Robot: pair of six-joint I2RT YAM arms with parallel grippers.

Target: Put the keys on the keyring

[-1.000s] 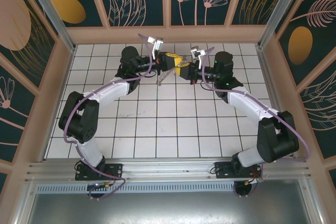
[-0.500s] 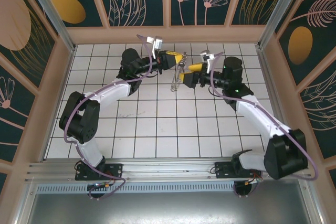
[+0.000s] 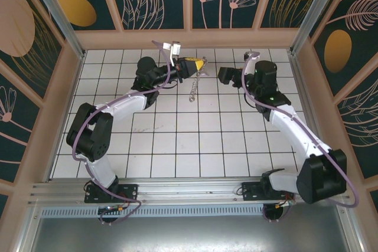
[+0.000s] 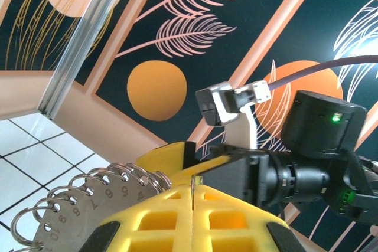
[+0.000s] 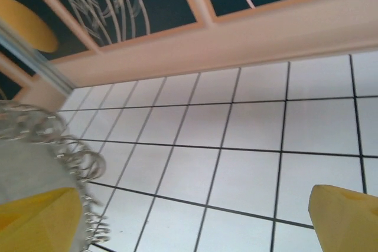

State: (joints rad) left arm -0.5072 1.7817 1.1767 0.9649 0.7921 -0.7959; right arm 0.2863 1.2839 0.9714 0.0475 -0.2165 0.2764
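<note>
- Keyring (image 3: 192, 90) hangs as a flat grey plate from the left gripper (image 3: 199, 63), dangling free above the tiled floor (image 3: 177, 140) near the back of the cell.
- Right gripper (image 3: 223, 75) stands a little to the right of the keyring, apart from it, jaws spread wide and holding nothing.
- Left gripper is clamped tight. In its wrist view a thin sliver of the ring's metal shows pinched in the seam between the yellow fingers (image 4: 147, 216).
- I cannot pick out a key from where I stand. If one is already on the keyring, it is too small to tell.
- As I judge it, the step is for the free right arm to bring a key to the ring. It should take the key by its head so the hole stays open. The left should hold firm and let the keyring hang quiet before anything is threaded.
- The only writing is on the keyring's grey plate (image 4: 56, 228) beside the left fingers, edged with wire coils: digits 5, 6, 7, 8, 9, 10. No brand shows.
- The back wall's leaf panels carry no lettering.
</note>
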